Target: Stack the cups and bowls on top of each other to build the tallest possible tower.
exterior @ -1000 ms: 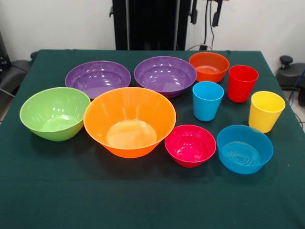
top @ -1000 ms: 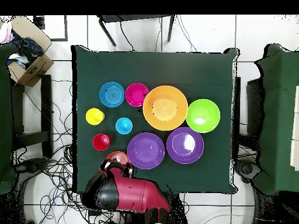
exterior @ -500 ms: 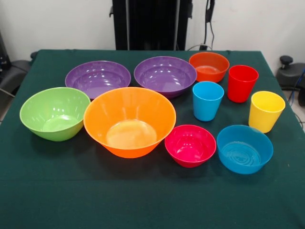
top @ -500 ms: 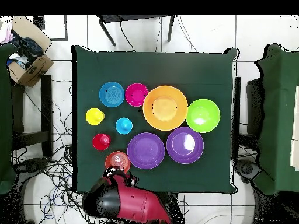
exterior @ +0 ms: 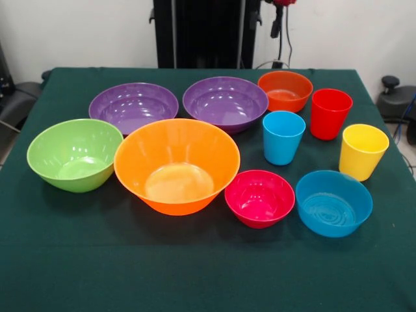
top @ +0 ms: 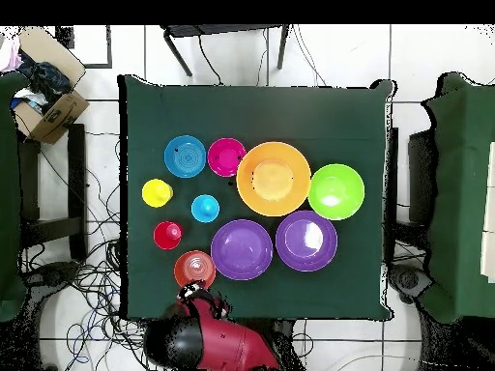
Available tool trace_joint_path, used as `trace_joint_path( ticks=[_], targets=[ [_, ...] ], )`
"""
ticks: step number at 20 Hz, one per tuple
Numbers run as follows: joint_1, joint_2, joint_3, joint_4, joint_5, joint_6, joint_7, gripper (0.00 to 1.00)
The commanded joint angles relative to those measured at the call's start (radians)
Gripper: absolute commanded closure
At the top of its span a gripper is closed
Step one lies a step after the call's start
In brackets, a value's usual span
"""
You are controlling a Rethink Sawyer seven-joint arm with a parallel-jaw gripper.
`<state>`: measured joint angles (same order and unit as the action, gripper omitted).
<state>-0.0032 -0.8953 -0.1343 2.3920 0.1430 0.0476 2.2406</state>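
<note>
Nothing stacked yet. All ten things sit apart on the green desk (exterior: 65, 260), so the first step is not begun. Looks like the big orange bowl (exterior: 177, 166) in the middle should be the base.

Gripper (exterior: 277, 19) hangs high at 12 o'clock, just past the small orange bowl (exterior: 285, 91). The jaws are wide open, and nothing seen in them.

Next move: come down, pick a bowl, set it inside the big one.

From the big bowl: lime green bowl (exterior: 75, 154) at 9 o'clock, two purple bowls (exterior: 133, 106) (exterior: 225, 103) at 11 and 1, pink-red bowl (exterior: 259, 198) at 4, blue bowl (exterior: 333, 203) beyond it. Blue cup (exterior: 283, 137), red cup (exterior: 330, 114), yellow cup (exterior: 362, 151) stand upright at 2 to 3 o'clock. All shiny plastic, mouths up.
</note>
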Motion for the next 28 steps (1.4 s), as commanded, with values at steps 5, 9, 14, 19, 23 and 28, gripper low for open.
trace_joint_path(
  ticks=[5,9,14,19,23,28],
  targets=[
    [-0.014,0.118,0.012,0.097,0.005,-0.097,0.217,0.00],
    [-0.032,0.259,0.049,0.077,0.003,-0.229,0.262,0.00],
    [-0.037,0.324,0.073,0.011,0.046,-0.218,0.250,0.00],
    [-0.066,0.431,0.095,-0.023,0.035,-0.312,0.264,0.00],
    [-0.101,0.465,0.087,0.003,-0.006,-0.384,0.268,0.00],
    [-0.162,0.528,0.087,0.036,-0.083,-0.486,0.269,0.00]
  ],
)
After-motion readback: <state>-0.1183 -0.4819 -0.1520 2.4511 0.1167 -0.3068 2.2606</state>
